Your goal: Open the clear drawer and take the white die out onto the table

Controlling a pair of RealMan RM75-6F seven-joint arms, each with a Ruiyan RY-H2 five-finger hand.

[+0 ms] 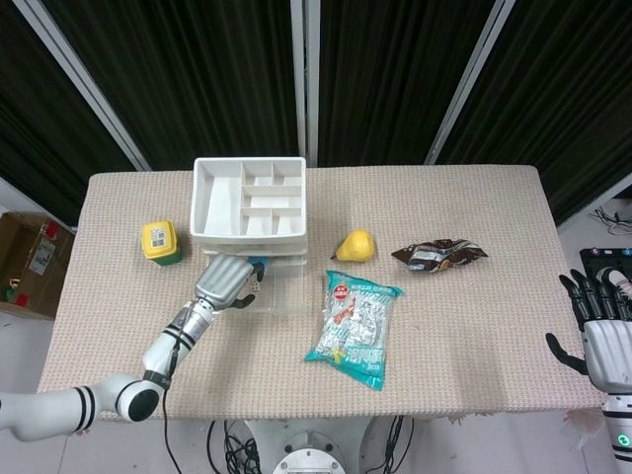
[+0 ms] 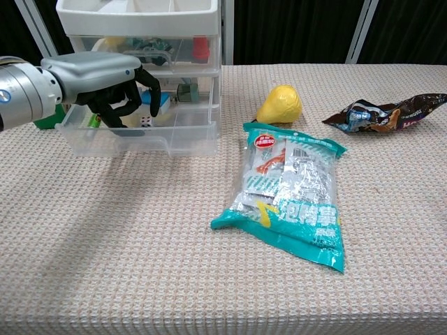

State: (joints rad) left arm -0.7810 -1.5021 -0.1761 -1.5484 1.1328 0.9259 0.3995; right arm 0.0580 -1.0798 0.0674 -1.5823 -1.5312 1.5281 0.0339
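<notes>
Chest view: left robot hand point(image 2: 115, 87) reaches into the pulled-out clear drawer point(image 2: 140, 136), fingers curled down, holding nothing | white die point(image 2: 145, 121) lies in drawer, just beside fingertips | right robot hand point(image 1: 604, 341) off tabletop point(image 1: 474, 296) edge, fingers apart, empty

You're working in a robot test lab: black curtains point(image 1: 395, 79) on metal frames wall off a cloth-covered table point(image 1: 474, 326), cables point(image 1: 612, 219) trail at the floor edge, and a cardboard box point(image 1: 30, 259) sits beside it.
</notes>
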